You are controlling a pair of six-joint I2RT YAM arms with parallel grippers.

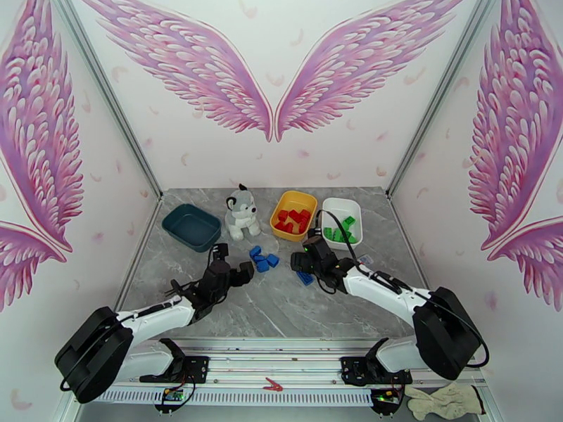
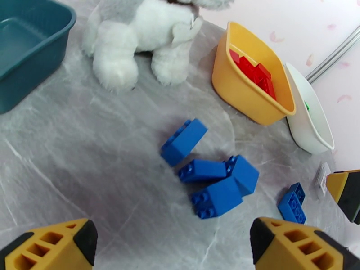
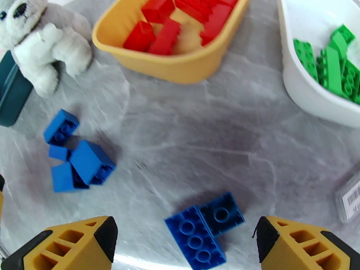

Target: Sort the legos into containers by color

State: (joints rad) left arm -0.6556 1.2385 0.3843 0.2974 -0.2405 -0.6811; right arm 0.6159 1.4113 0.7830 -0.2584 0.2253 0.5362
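1. The left pincer (image 1: 234,266) (image 2: 175,241) hangs low over the grey marble bench (image 1: 281,314), its yellow fingertips spread wide with nothing between them
2. In its wrist view a cluster of four blue legos (image 1: 262,260) (image 2: 211,176) (image 3: 76,163) lies on the bench at 12 o'clock, apart from the fingertips, with some bricks tipped on edge
3. The right pincer (image 1: 307,256) (image 3: 186,232) is also parted wide and grips nothing
4. In the right wrist view a pair of blue legos (image 1: 305,278) (image 2: 292,205) (image 3: 204,228) lies studs down between the two fingertips, the bricks touching each other but neither fingertip
5. From above, the cluster sits between the two pincers
6. At 1 o'clock from the cluster stands the yellow tray (image 1: 279,205) (image 2: 243,91) (image 3: 180,70), holding the red legos (image 1: 294,221) (image 2: 254,73) (image 3: 175,19)
7. Just beside it at 3 o'clock is the white tray (image 1: 338,202) (image 2: 310,127) (image 3: 306,86), holding the green legos (image 1: 343,230) (image 3: 333,64)
8. At 9 o'clock from the yellow tray sits the plush dog (image 1: 241,212) (image 2: 135,37) (image 3: 40,37)
9. At 9 o'clock from the dog is the teal tray (image 1: 191,226) (image 2: 27,50) (image 3: 11,95)
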